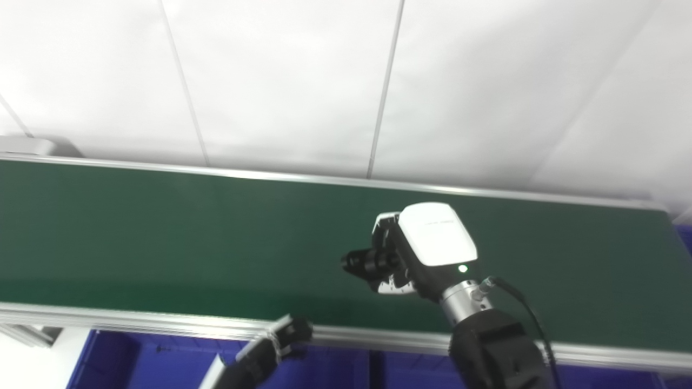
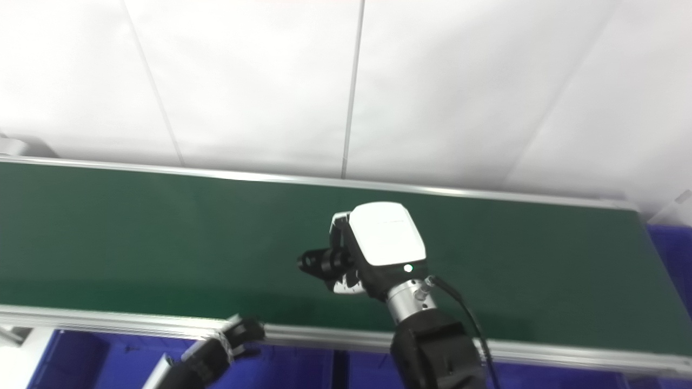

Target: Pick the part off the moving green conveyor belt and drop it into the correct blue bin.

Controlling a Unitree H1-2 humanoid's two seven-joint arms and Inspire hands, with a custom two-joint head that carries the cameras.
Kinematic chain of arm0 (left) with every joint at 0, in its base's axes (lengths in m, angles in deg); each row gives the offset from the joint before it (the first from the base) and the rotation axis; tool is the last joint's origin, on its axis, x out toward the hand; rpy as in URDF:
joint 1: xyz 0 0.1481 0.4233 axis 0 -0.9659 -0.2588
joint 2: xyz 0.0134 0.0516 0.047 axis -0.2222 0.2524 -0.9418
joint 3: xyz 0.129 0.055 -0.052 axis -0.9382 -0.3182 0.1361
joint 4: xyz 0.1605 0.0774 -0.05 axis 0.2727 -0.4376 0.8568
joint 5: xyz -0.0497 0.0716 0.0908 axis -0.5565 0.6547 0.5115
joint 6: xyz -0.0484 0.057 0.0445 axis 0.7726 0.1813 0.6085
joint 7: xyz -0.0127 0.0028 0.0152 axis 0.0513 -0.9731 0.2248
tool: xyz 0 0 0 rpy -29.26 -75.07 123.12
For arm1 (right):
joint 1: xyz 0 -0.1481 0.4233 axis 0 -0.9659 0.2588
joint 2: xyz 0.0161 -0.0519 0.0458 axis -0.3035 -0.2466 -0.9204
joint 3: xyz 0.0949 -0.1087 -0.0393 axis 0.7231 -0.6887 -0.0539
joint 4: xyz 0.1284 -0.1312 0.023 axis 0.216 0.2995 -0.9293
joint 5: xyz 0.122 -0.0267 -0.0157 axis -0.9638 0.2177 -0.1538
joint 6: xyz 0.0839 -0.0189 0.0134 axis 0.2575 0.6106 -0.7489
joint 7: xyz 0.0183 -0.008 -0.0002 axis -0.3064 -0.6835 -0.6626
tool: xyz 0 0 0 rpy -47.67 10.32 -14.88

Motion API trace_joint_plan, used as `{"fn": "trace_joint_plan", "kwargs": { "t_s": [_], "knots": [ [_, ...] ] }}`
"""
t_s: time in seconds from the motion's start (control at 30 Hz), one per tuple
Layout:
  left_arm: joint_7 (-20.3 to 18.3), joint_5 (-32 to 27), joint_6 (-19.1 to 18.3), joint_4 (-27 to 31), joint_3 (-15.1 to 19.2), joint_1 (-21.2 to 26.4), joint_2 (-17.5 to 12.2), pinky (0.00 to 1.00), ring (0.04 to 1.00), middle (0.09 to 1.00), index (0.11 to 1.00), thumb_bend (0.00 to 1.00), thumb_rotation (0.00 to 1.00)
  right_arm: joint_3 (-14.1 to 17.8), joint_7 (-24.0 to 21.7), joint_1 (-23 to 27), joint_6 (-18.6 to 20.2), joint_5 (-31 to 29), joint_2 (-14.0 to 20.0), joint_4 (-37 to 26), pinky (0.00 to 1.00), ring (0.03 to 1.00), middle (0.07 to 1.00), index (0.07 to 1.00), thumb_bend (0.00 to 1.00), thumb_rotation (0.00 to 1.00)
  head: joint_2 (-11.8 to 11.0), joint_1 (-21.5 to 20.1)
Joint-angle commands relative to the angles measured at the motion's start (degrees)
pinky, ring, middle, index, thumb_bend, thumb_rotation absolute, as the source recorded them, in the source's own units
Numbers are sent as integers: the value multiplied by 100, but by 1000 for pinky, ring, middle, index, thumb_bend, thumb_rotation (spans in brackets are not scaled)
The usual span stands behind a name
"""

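The green conveyor belt (image 1: 189,243) runs across the picture and no loose part shows on it. My right hand (image 1: 416,254) hovers over the belt right of its middle, its white back towards the camera. Its fingers curl down out of sight and its black thumb (image 1: 367,262) points left. I cannot see whether it holds anything. My left hand (image 1: 281,337) reaches up from the bottom edge to the belt's front rail. Its dark fingers and part of the hand show. Blue bins (image 1: 140,359) lie below the belt's front edge.
The belt has aluminium rails along the front (image 1: 135,319) and the back (image 1: 270,175). A white panelled wall (image 1: 346,81) stands behind. Another blue bin edge (image 1: 684,232) shows past the belt's right end. A black cable (image 1: 530,313) runs from my right wrist.
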Motion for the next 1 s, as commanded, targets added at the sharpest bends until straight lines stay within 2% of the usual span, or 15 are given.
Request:
{"fn": "trace_joint_plan", "kwargs": {
  "t_s": [0.0, 0.03, 0.07, 0.1, 0.13, 0.2, 0.3, 0.33, 0.37, 0.47, 0.5, 0.57, 0.73, 0.97],
  "knots": [
    [-62, -198, -80, 274, 62, -60, -95, 857, 889, 873, 894, 840, 697, 146, -224, -133, -221, 156, -71, -386, 116, 177, 469, 485, 528, 0, 197, -282],
    [-90, -273, -127, 321, 106, -42, -144, 868, 896, 879, 903, 828, 705, 193, -324, -213, -252, 186, -92, -492, 111, 171, 469, 485, 528, 0, 291, -512],
    [-125, -336, -164, 349, 132, -27, -192, 894, 909, 887, 917, 804, 715, 247, -398, -299, -289, 185, -98, -589, 100, 159, 469, 484, 529, 0, 291, -512],
    [-159, -405, -210, 384, 168, -12, -250, 921, 923, 898, 934, 782, 729, 293, -480, -380, -318, 185, -115, -681, 85, 143, 314, 485, 522, 74, 352, -649],
    [-184, -464, -260, 416, 194, 5, -299, 932, 932, 905, 943, 776, 742, 348, -564, -484, -344, 180, -113, -775, 82, 140, 263, 485, 519, 100, 364, -668],
    [-232, -592, -393, 501, 263, 59, -400, 966, 961, 927, 966, 762, 786, 445, -657, -686, -408, 190, -136, -934, 133, 199, 302, 487, 513, 129, 471, -824],
    [-301, -732, -488, 553, 346, 126, -507, 971, 968, 935, 976, 739, 810, 603, -496, -1110, -526, -11, -174, -1166, 145, 215, 326, 486, 510, 135, 538, -999],
    [-324, -787, -537, 582, 385, 143, -544, 968, 968, 932, 975, 739, 815, 643, -435, -1226, -568, -76, -221, -1232, 138, 207, 315, 486, 510, 135, 566, -1243],
    [-347, -841, -586, 605, 414, 154, -569, 968, 967, 930, 974, 740, 817, 685, -340, -1348, -615, -156, -255, -1291, 135, 204, 311, 486, 510, 134, 566, -1243],
    [-396, -1081, -765, 672, 516, 202, -677, 979, 962, 927, 967, 738, 804, 764, -140, -1711, -765, -188, -384, -1448, 155, 220, 324, 486, 510, 132, 546, -1593],
    [-422, -1193, -824, 680, 549, 230, -712, 994, 967, 933, 969, 745, 790, 808, -62, -1882, -787, -207, -433, -1513, 193, 272, 372, 486, 509, 135, 556, -1652],
    [-448, -1303, -925, 698, 612, 281, -753, 998, 966, 930, 969, 753, 784, 911, 15, -2163, -839, -244, -500, -1621, 197, 277, 377, 486, 509, 135, 578, -1716],
    [-491, -1328, -970, 683, 725, 347, -765, 986, 954, 914, 966, 737, 786, 1279, -79, -2491, -985, -356, -437, -1752, 243, 312, 400, 486, 510, 134, 596, -1805],
    [-552, -1442, -1050, 683, 824, 384, -794, 978, 960, 910, 963, 755, 776, 1644, -626, -2871, -1146, -361, -246, -1978, 257, 325, 400, 486, 509, 135, 605, -1680]
  ]
}}
